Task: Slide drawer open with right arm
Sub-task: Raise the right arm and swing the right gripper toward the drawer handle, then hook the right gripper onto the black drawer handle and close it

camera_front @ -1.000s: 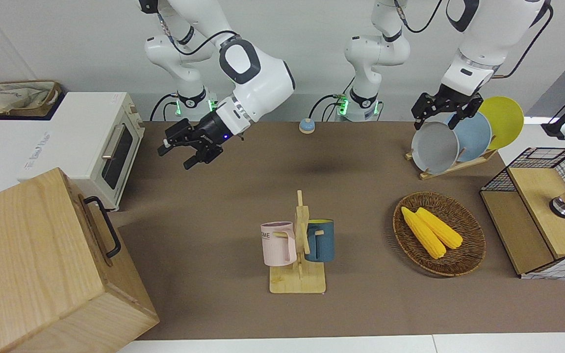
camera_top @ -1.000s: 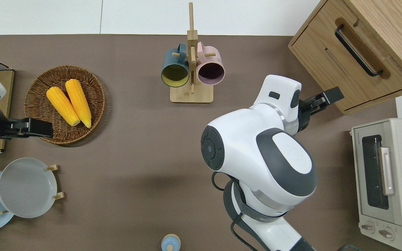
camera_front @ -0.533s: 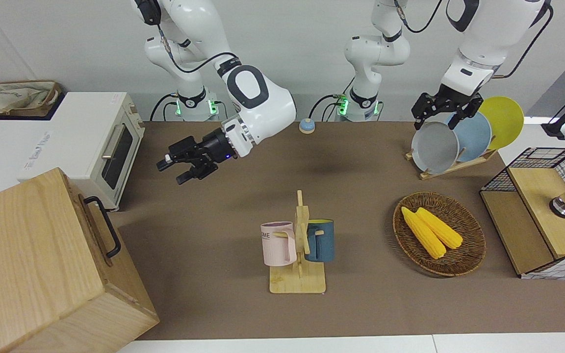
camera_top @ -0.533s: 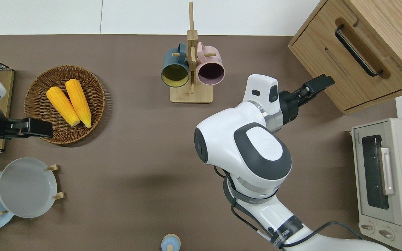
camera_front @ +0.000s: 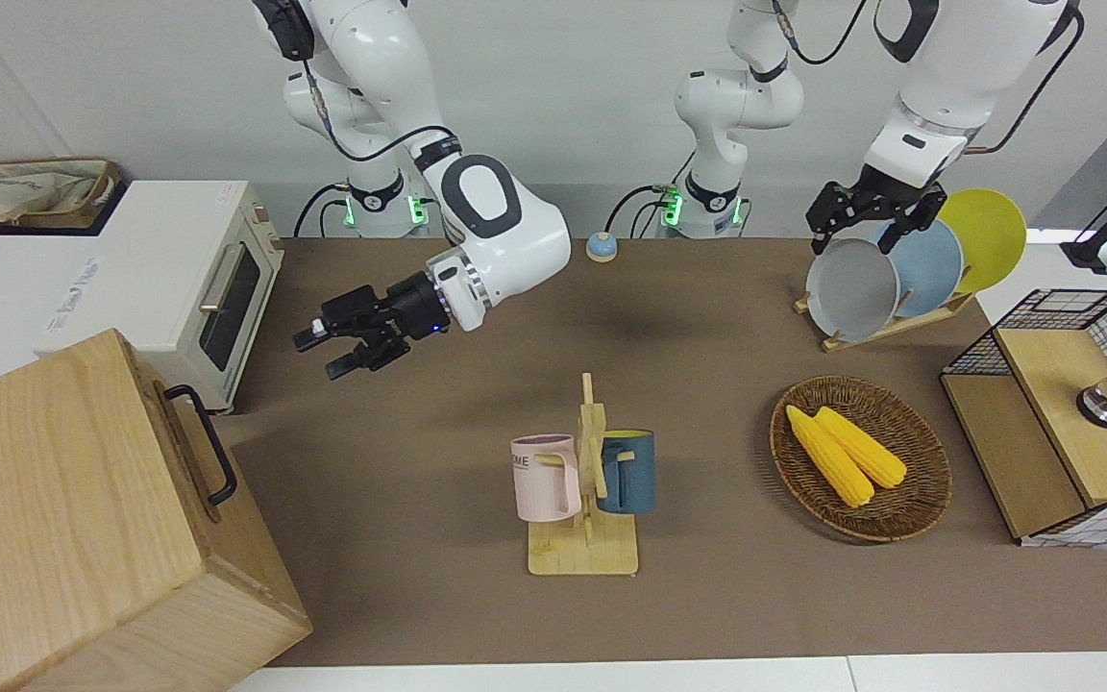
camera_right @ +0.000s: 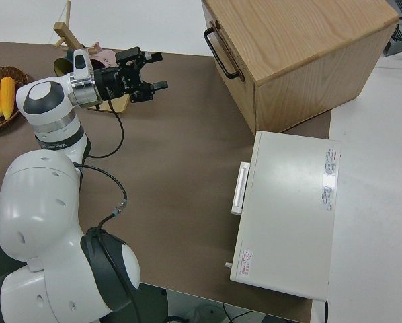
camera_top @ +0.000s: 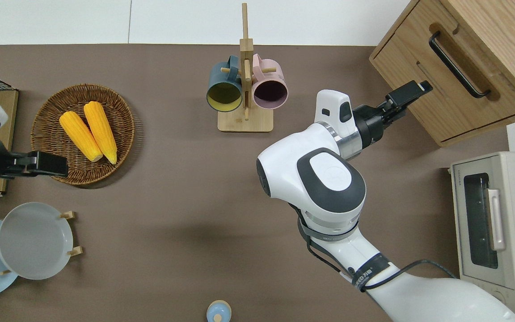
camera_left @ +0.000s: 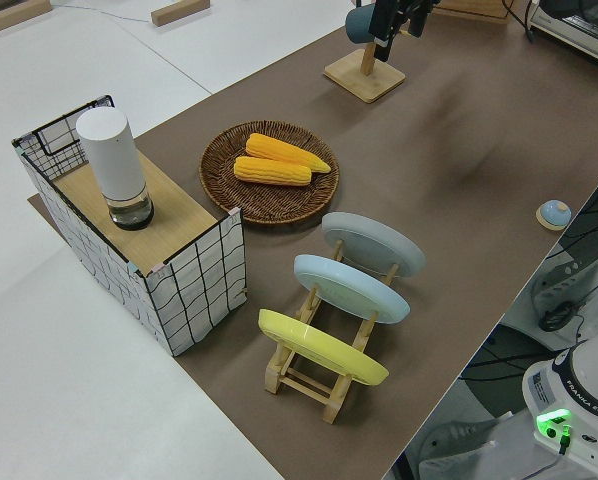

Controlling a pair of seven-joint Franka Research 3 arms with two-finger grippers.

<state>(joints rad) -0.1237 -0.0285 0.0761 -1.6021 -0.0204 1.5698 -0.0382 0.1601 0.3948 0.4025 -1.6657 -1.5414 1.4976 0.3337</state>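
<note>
The drawer (camera_top: 465, 112) is the light-wood front with a black bar handle (camera_top: 456, 65) in the big wooden cabinet (camera_front: 63, 500) at the right arm's end of the table, and it sits shut, flush with the cabinet. My right gripper (camera_top: 418, 88) is in the air, open and empty, pointing at the drawer front. Its tips are still short of the drawer front, on the mug rack's side, clear of the handle. The front view shows the right gripper (camera_front: 321, 353) still apart from the handle (camera_front: 203, 444), and the right side view shows the right gripper (camera_right: 157, 70) with fingers spread. The left arm is parked, its left gripper (camera_front: 863, 231) open.
A white toaster oven (camera_top: 485, 223) stands beside the cabinet, nearer to the robots. A wooden mug rack (camera_top: 245, 120) with two mugs stands mid-table. A wicker basket (camera_top: 47, 112) of corn, a plate rack (camera_front: 885, 327) and a wire-mesh box (camera_front: 1053, 413) occupy the left arm's end.
The right arm has stretched out, carrying its open gripper away from the robots and toward the drawer front, and a little lower. The left arm and the drawer have not moved.
</note>
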